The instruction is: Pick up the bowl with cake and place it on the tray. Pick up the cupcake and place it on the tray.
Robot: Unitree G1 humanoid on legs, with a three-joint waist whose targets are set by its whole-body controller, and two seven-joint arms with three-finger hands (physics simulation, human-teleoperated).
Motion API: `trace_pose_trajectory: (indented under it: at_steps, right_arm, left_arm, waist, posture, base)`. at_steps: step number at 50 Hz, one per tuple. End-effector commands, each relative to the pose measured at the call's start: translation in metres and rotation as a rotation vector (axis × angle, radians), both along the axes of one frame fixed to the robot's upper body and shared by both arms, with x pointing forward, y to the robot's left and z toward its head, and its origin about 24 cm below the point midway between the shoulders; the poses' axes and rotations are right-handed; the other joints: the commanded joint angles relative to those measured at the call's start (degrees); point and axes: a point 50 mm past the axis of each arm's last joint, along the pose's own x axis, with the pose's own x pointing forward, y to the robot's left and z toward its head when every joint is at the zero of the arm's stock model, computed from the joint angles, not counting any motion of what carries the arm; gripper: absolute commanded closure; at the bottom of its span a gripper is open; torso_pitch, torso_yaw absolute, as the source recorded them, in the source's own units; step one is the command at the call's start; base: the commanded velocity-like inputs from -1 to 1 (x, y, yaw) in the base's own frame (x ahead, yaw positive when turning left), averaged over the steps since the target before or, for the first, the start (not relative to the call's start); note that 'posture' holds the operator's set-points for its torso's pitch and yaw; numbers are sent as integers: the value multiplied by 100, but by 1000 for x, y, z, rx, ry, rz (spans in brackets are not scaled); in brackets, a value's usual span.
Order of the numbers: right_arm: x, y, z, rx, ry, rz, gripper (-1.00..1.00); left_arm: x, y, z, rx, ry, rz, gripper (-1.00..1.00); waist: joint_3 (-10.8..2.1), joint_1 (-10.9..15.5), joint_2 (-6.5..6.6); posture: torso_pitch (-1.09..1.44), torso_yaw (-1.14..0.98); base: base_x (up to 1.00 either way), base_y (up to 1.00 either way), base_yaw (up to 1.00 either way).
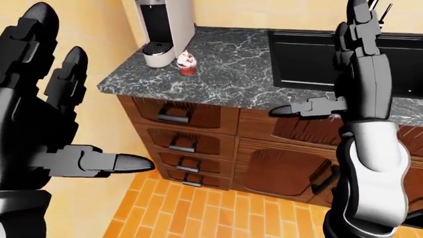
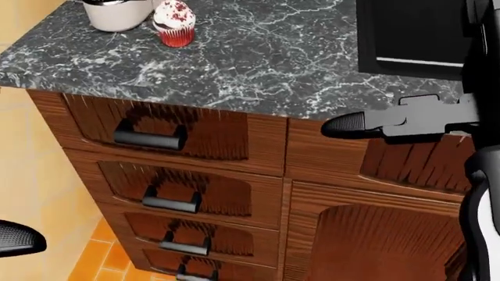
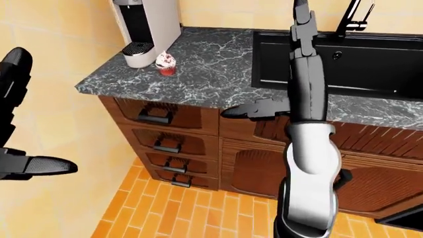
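On the counter (image 1: pixel 231 74), the cupcake (image 1: pixel 188 63) stands just beside the coffee machine (image 1: pixel 160 29), at its four o'clock. The sink (image 1: pixel 317 59) is set into the counter well apart at the cupcake's three o'clock, with the faucet (image 3: pixel 351 17) at the sink's twelve o'clock. Drawers (image 1: pixel 182 144) stack under the counter, below the cupcake.

I'm looking at a dark marble countertop (image 1: pixel 224 69) with white veining, and a grey-and-black coffee machine (image 1: pixel 160 29) parked near its left end. To the right there's a black sink (image 3: pixel 343 62) sunk into the top, with a dark faucet (image 3: pixel 352 17) above it (only partly in view). Below sit wooden drawers (image 1: pixel 185 136) with black handles (image 2: pixel 150 137), over an orange tiled floor (image 1: pixel 218 213).
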Motion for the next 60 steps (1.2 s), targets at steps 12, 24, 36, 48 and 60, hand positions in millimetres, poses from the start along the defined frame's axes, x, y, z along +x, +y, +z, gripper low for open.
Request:
trace_pose_trajectory:
  at_steps: [12,24,36,48,60]
  right_arm:
    - [-3,1,8,-17,-54,3,-100]
    - [-4,2,7,-12,-56,6,-100]
    - [-5,3,6,-13,-53,8,-100]
    - [-5,3,6,-17,-55,9,-100]
    - [-5,3,6,-14,-56,12,-100]
  left_arm:
    - [-2,0,7,7,-43,9,-100]
    - [-2,0,7,7,-42,8,-100]
    - [-2,0,6,6,-40,7,-100]
    - [-1,0,5,7,-43,6,-100]
    - [-1,1,4,7,-43,6,-100]
  waist:
    - [-224,127,-257]
    - [-222,14,256]
    - [-242,23,-332]
    - [-180,5,-9]
    - [-167,-20,47]
  posture:
    - [0,0]
    - [0,0]
    - [0,0]
    - [0,0]
    - [0,0]
  base:
    - [0,2,0]
    - [0,7,0]
    - [0,7,0]
    - [0,23,0]
    - [0,35,0]
